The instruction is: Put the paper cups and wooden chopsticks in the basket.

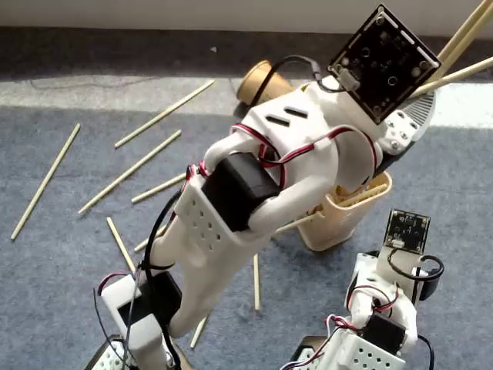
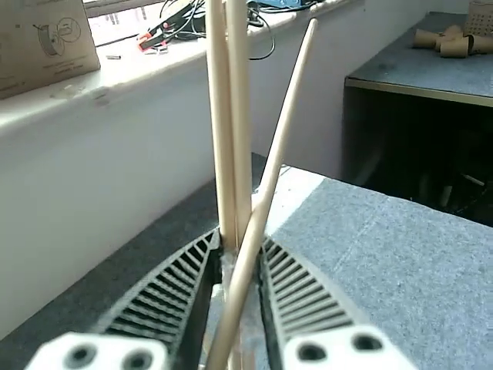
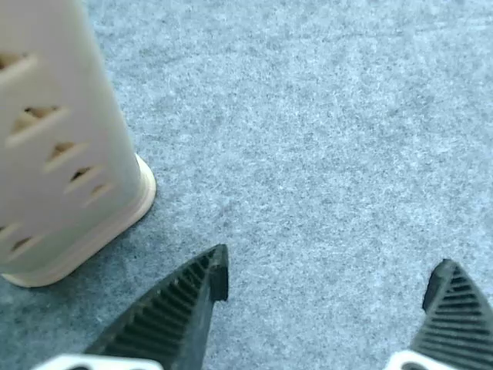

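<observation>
while the left gripper [image 2: 240, 245] clamps three chopsticks [image 2: 231, 116] near the basket [image 1: 350, 220], the right gripper [image 3: 333, 274], jaws apart, sits beside it; one paper cup [image 1: 258, 81] and perhaps eight loose chopsticks [image 1: 131, 171] lie on the carpet [image 1: 62, 262]

No legible text, just unreadable print on a cardboard box [image 2: 42, 38]

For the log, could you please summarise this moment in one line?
left gripper shut on chopsticks | right gripper open | basket upright
</observation>
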